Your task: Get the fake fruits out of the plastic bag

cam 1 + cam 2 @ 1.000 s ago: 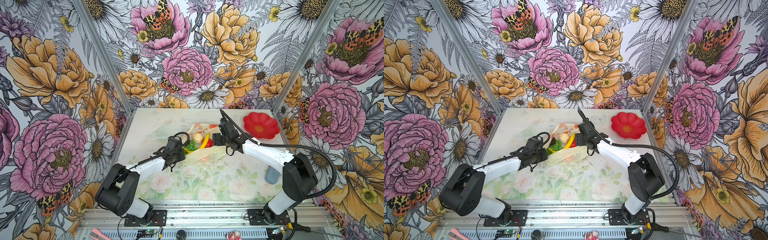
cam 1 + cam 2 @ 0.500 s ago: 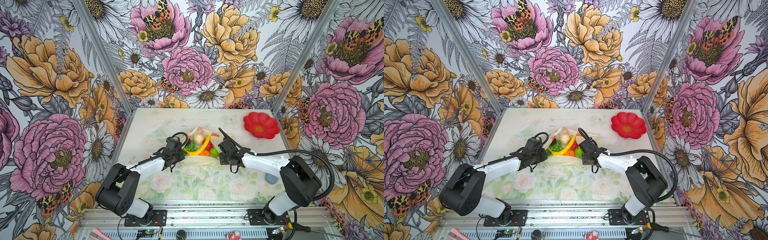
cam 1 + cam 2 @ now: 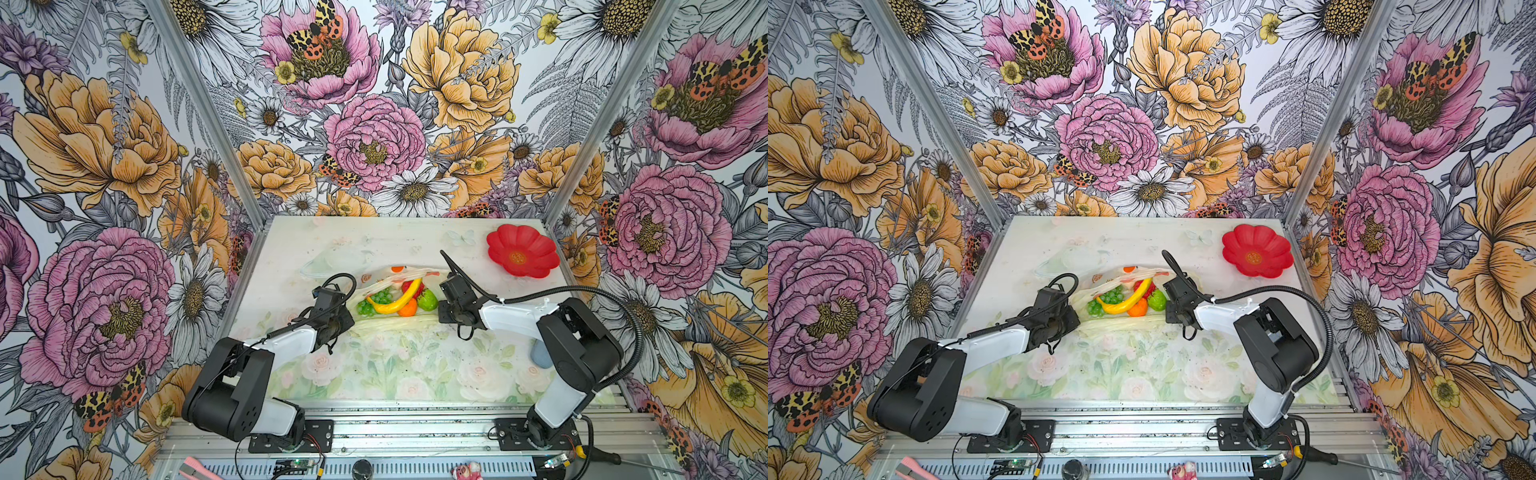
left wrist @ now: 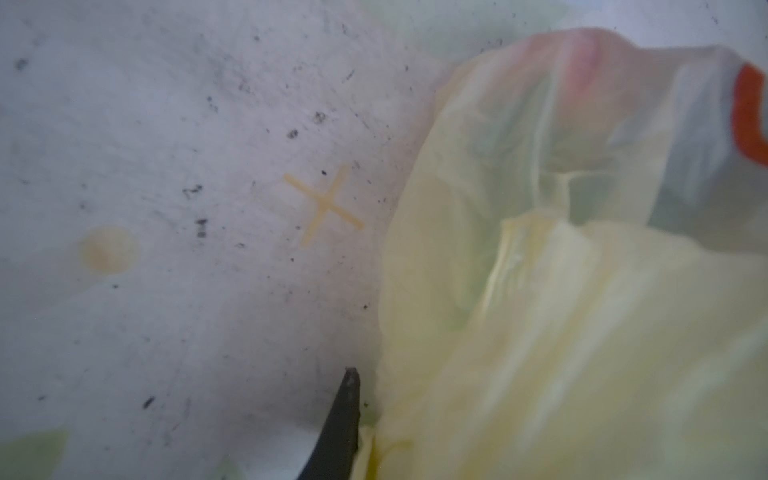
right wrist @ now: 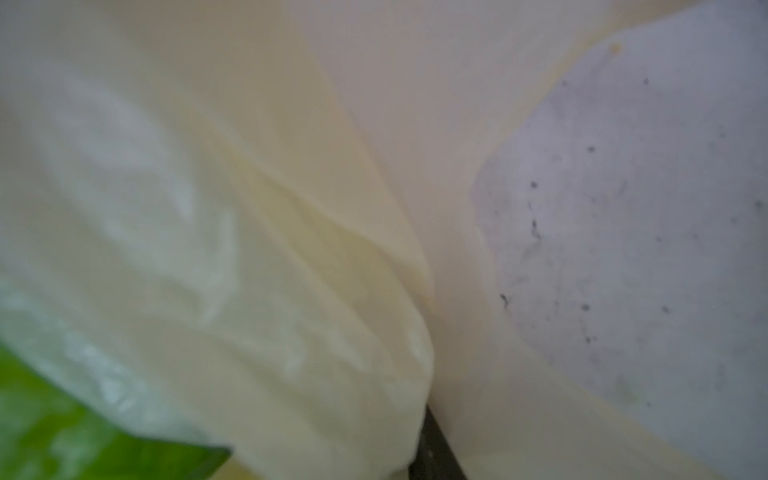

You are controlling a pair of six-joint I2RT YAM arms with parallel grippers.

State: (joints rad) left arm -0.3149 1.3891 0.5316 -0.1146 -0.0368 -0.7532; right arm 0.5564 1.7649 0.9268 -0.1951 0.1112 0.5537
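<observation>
Both arms sit low, tools facing each other. The left arm (image 3: 286, 343) runs out nearly flat, wrist tipped down. The left gripper (image 3: 348, 316) points toward the right gripper (image 3: 444, 309). Only one dark left finger (image 4: 343, 419) shows in the wrist view, jaw gap unreadable. The right arm (image 3: 515, 318) is bent sharply at the elbow, forearm level. One right finger (image 5: 434, 451) shows, gap unreadable too.

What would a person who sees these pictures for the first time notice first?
Probably the bright fake fruits, which lie in the opened mouth of the pale plastic bag at the middle of the table. Next comes the red flower-shaped plate at the far right corner of the table. All around stand the walls, covered with huge pink and orange flowers.
</observation>
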